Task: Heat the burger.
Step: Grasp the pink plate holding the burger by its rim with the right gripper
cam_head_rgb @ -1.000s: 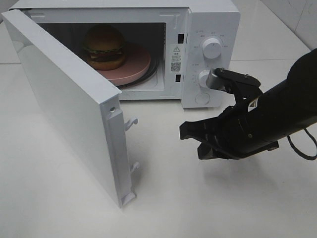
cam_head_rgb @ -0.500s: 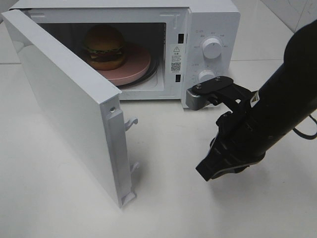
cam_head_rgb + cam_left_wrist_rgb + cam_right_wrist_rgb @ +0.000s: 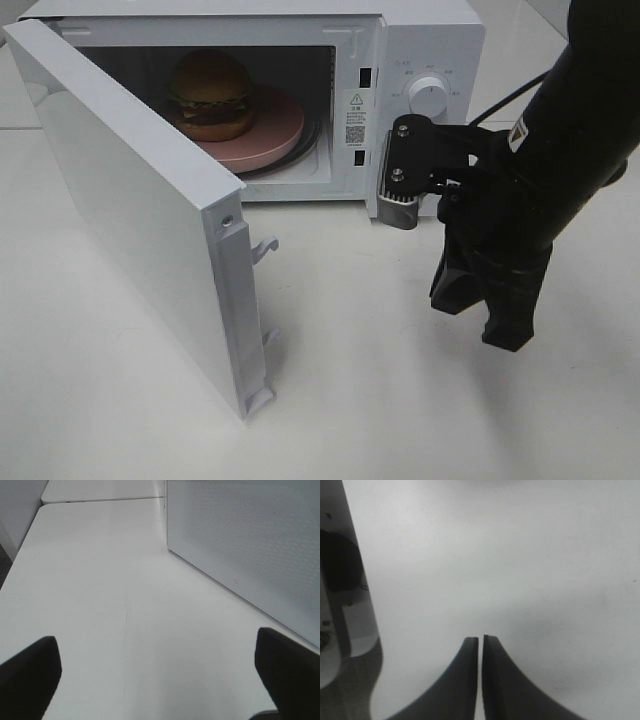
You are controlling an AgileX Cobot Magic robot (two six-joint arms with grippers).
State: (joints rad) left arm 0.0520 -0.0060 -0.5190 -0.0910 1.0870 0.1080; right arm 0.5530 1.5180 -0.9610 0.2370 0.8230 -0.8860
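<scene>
Sitting inside the microwave [image 3: 420,60], the burger [image 3: 210,95] shows domed golden-brown bun, lettuce, dark patty; right gripper [image 3: 480,639] clenched empty, left gripper [image 3: 154,637] spread.

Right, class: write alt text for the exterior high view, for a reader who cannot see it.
A white microwave stands with its door wide open, the burger on a pink plate inside. To the right, the fingers of a black arm point down at the white table, holding nothing.

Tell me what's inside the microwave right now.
A burger sits on a pink plate inside the microwave. The open door covers the lower left part of the inside, so anything there cannot be seen.
</scene>
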